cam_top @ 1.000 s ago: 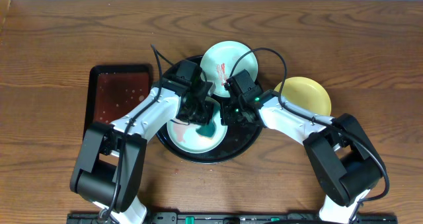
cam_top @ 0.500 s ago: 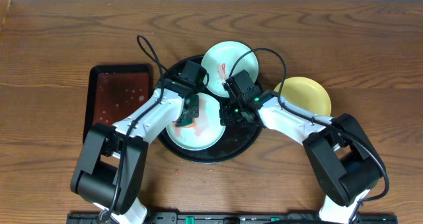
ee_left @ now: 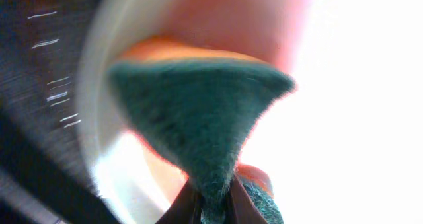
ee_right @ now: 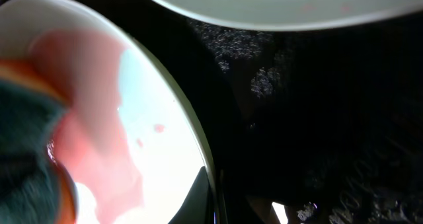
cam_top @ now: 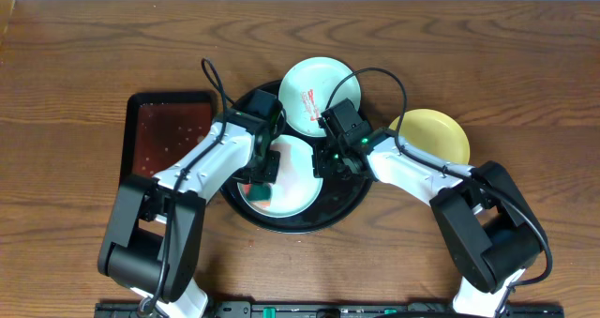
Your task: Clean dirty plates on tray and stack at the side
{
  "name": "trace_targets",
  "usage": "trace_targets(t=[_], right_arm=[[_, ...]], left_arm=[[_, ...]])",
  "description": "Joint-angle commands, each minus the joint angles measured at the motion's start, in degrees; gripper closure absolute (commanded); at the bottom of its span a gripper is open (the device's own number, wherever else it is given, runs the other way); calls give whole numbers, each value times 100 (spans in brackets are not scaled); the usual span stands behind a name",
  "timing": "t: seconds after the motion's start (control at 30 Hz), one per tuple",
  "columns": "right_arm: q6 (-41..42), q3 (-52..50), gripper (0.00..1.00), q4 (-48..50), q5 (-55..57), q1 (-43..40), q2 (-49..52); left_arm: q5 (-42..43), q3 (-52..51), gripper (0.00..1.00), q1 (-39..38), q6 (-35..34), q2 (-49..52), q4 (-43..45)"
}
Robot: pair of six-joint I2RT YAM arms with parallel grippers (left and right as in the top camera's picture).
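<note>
On the black round tray [cam_top: 347, 194] lies a mint plate [cam_top: 298, 175] with a pink-red smear [ee_right: 86, 105]. My left gripper [cam_top: 262, 173] is shut on a green and orange sponge [cam_top: 260, 190] [ee_left: 198, 118], which presses on the plate's left part [ee_left: 344, 118]. At the plate's right edge my right gripper [cam_top: 323, 159] is shut on the rim [ee_right: 198, 164]. A second mint plate [cam_top: 314, 91] with a red streak rests on the tray's far rim. The yellow plate [cam_top: 436, 135] sits on the table, right of the tray.
A rectangular dark reddish tray [cam_top: 169, 140] lies left of the round tray. Both arms cross over the round tray from the front. Bare wooden table [cam_top: 525, 74] surrounds everything.
My left gripper has swept the sponge from near the plate's middle across to its left side. The right gripper has stayed where it was on the rim.
</note>
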Motion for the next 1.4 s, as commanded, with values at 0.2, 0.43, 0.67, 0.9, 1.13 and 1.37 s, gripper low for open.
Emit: trace_targets(t=[0.2,0.43,0.67,0.9,1.13,1.37], right_arm=[[-11,26,99,-59,63,-7,85],[-13,28,99,-59,63,-7,85],[-13,26,99,-57,66,-7,85],[-11,26,99,-59,66,-7,85],[-13,28,99,-83,63,-7,85],[-22,55,99,-326,66,-7,26]], left_arm=[[2173,-122,92,-66,1104,94,350],[1989,-122,93,-63,656,96,1086],[-372,-120,93,-28,-697,96,1456],[-1150,293,93,315,-931,94,798],[-1290,1187,93,590,-935,94,-243],[-1290,1801,93,629,-1102,94,-1180]])
